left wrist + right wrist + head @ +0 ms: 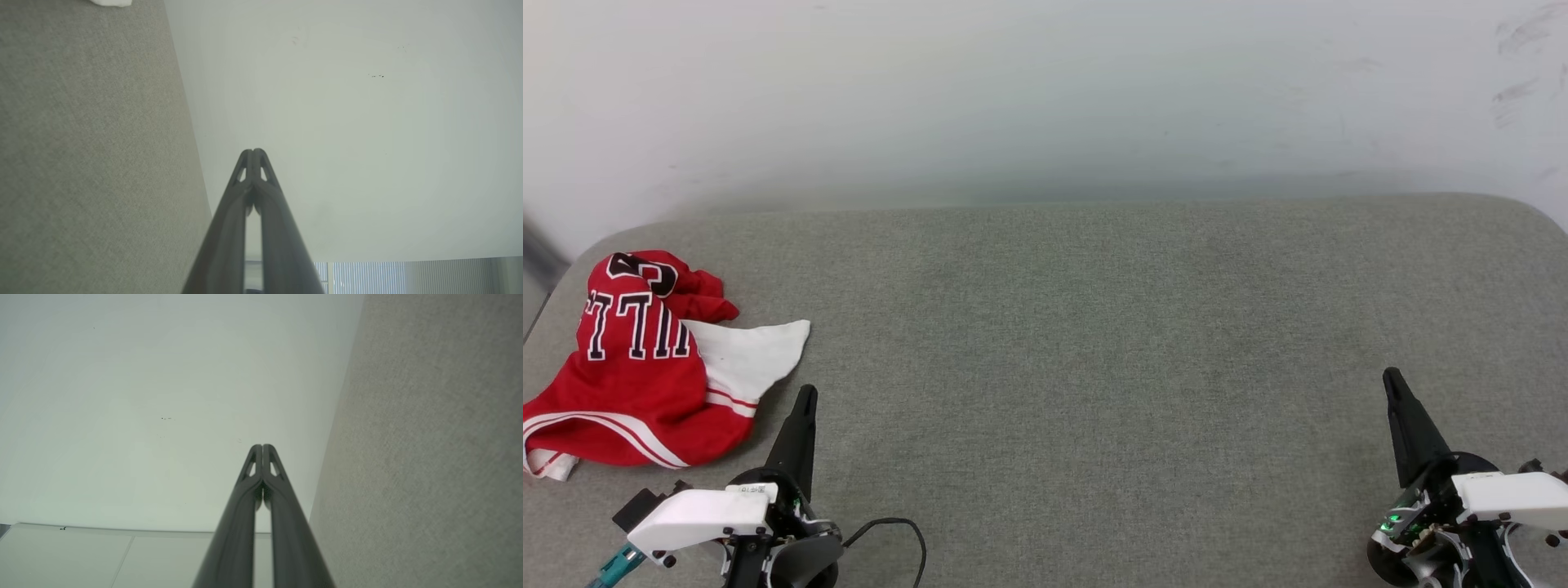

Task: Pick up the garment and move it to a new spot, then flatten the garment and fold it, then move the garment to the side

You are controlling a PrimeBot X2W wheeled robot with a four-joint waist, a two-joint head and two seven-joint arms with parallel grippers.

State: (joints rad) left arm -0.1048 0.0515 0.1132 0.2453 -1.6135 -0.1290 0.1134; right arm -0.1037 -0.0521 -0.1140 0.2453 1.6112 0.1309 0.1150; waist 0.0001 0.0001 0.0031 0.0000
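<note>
Garment (637,367) crumpled, just beside left end effector (806,394)

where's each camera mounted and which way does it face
Head view: on the head, facing down at the grey surface and shirt; left gripper, right gripper at bottom.
Left wrist view: along its shut fingers, surface edge and wall ahead.
Right wrist view: same, mirrored, own shut fingers.
Shared: all three show surface and wall.

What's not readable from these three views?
- Head view: garment is bunched, so folds hide part of its lettering; the left edge clips its hem.
- Left wrist view: white cloth scrap, cut by the top edge; which part, unclear.
- Head view: black cable runs off the bottom edge; end unseen.
</note>
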